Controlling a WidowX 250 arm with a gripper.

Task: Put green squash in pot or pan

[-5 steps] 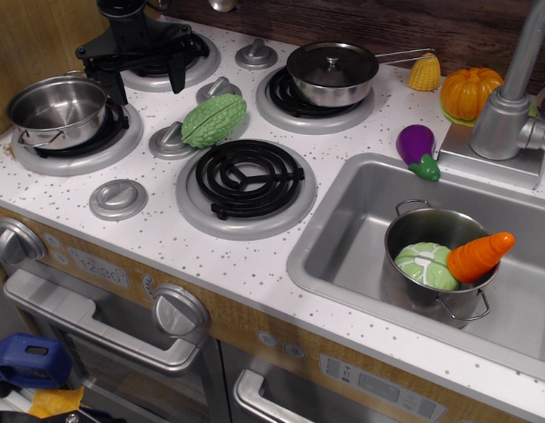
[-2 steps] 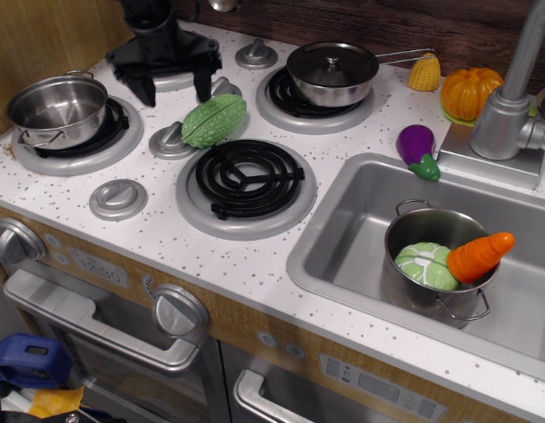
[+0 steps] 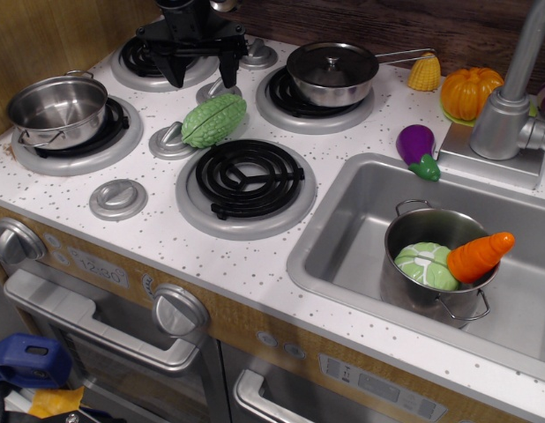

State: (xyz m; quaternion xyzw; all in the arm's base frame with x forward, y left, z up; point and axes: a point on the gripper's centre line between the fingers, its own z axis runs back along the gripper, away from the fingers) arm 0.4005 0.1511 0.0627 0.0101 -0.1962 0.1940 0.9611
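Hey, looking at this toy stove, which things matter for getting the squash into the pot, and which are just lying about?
Part of the job:
green squash
empty steel pot on the left burner
tool, open above the squash

Just lying about:
lidded pan
eggplant
corn
pumpkin
sink pot holding cabbage and carrot

Lidded pan (image 3: 332,72), eggplant (image 3: 418,149), corn (image 3: 424,73), pumpkin (image 3: 469,92), carrot (image 3: 480,256)

This is a child's play kitchen: a white speckled plastic countertop (image 3: 255,264) carries moulded black coil burners (image 3: 248,179) with grey knobs (image 3: 119,198), a grey plastic sink (image 3: 343,238) with a faucet (image 3: 511,106), and oven doors with silver handles (image 3: 96,330) below.
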